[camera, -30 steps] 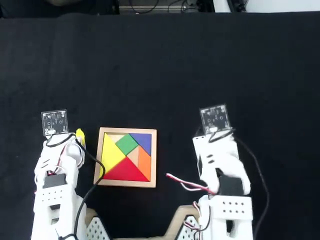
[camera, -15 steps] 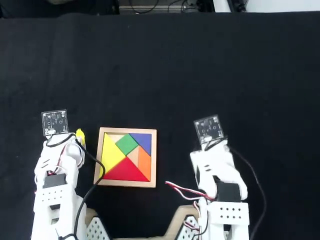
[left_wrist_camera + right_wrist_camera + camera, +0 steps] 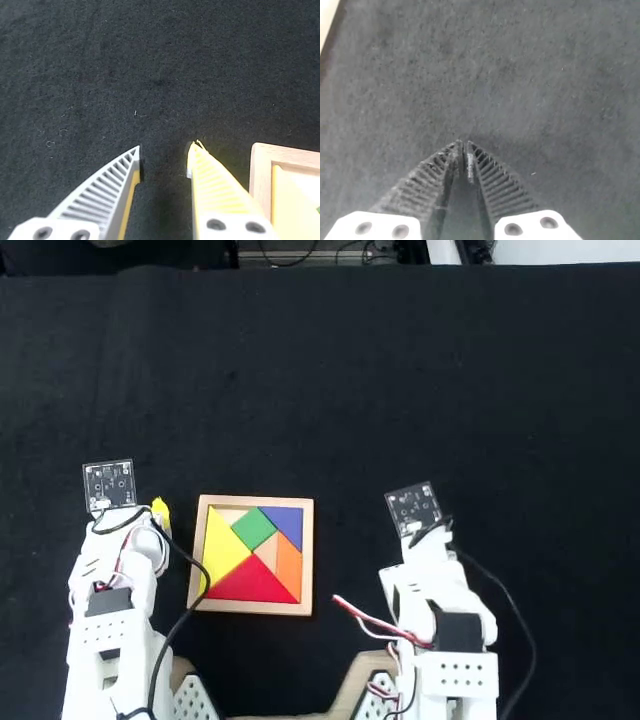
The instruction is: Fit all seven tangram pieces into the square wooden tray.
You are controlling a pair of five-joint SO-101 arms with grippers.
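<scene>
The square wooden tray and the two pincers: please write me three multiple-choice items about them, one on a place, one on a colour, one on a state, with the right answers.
1. Where does the square wooden tray lie?
A. At the far edge of the table
B. Between the left pincer and the right pincer, nearer the left one
C. On the outer side of the right one

2. What colour is the large triangle piece along the tray's side nearest the robot?
A. Blue
B. Green
C. Red

3. The right pincer is:
A. shut, holding nothing
B. wide open
C. shut on a green piece

Answers: 1 B, the left wrist view shows the tray's corner just beside that pincer; 2 C, red fills that side; 3 A, its jaws meet with nothing between them.
</scene>
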